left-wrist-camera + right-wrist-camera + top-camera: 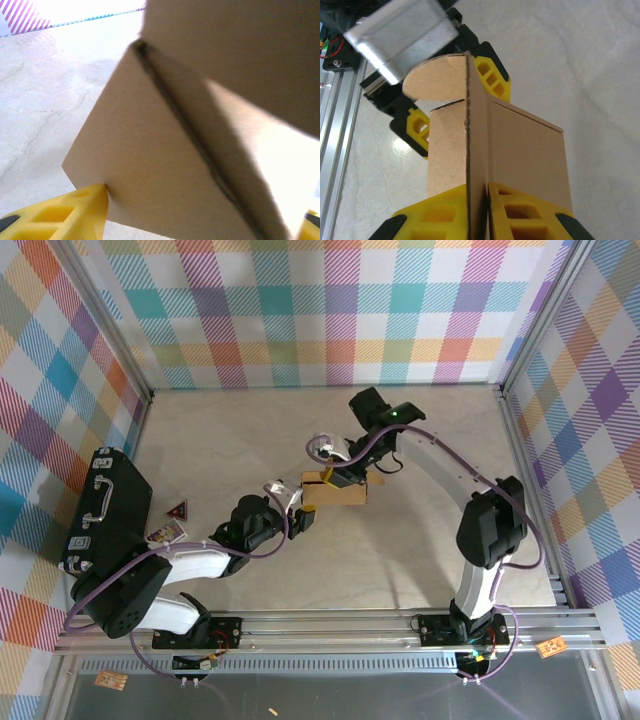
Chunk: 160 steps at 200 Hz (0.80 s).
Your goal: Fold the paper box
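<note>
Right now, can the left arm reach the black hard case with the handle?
Probably yes: the black hard case lies close beside that arm, with nothing tall between. But the left gripper is busy around the brown cardboard box.

From high above near edge, looking down on whole table (400,560). From both wrists, pressed close against same box (525,150), facing opposite sides.

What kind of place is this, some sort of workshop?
Most likely a robot test cell rather than a workshop. A left arm and a right arm are bolted to a metal rail at the table edge, checked cloth walls close it in, and the arms meet at one paper box.
</note>
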Each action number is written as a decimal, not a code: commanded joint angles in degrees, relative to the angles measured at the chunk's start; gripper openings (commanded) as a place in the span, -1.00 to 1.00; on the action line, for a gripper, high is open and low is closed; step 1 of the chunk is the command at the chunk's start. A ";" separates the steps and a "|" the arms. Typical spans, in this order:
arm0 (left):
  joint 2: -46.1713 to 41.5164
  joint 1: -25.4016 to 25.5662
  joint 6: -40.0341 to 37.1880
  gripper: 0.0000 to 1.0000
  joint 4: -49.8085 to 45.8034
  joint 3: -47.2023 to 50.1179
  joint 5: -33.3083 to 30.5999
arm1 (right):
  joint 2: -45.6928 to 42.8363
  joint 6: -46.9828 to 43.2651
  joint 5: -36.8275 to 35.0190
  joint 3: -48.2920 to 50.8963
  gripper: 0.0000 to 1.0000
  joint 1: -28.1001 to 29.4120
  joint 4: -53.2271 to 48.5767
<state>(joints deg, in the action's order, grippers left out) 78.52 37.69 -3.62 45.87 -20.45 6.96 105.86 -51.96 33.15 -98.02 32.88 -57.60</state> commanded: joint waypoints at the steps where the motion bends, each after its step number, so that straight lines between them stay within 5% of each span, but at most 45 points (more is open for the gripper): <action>1: -0.65 0.03 0.98 0.13 9.14 -0.12 -0.34 | 3.62 2.68 1.17 -2.38 -0.69 1.39 -6.24; 91: -6.70 -0.04 2.40 0.21 6.75 2.05 -5.35 | 12.88 5.28 1.89 -13.43 -0.64 -0.32 -11.40; 160: -17.51 -0.13 3.72 0.28 -4.57 1.73 -11.13 | 18.43 3.92 0.01 -19.23 -0.48 -1.68 -12.42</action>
<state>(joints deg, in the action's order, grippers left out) 65.06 37.71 -1.58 45.30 -18.72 -0.78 121.60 -47.13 34.98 -116.68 31.31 -68.34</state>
